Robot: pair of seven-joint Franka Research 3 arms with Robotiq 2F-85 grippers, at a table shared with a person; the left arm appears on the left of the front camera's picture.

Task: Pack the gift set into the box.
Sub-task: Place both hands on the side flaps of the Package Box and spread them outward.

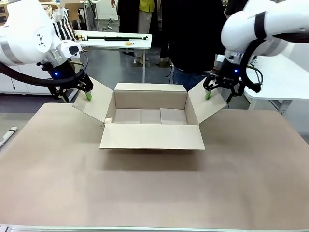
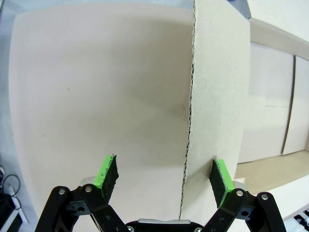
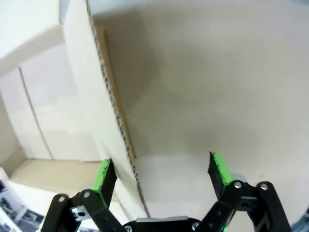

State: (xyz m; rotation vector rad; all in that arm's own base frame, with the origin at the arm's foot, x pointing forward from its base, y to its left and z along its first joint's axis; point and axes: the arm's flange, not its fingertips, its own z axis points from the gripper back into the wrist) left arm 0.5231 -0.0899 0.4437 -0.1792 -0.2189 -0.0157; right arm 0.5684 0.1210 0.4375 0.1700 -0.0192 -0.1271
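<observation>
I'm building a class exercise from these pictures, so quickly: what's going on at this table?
Two robot arms are working on the box, which stands open on the table. The left gripper has its jaws open astride the edge of the left side flap, and the right gripper does the same at the right side flap. Neither is clamped shut. A person stands at the far side.
</observation>
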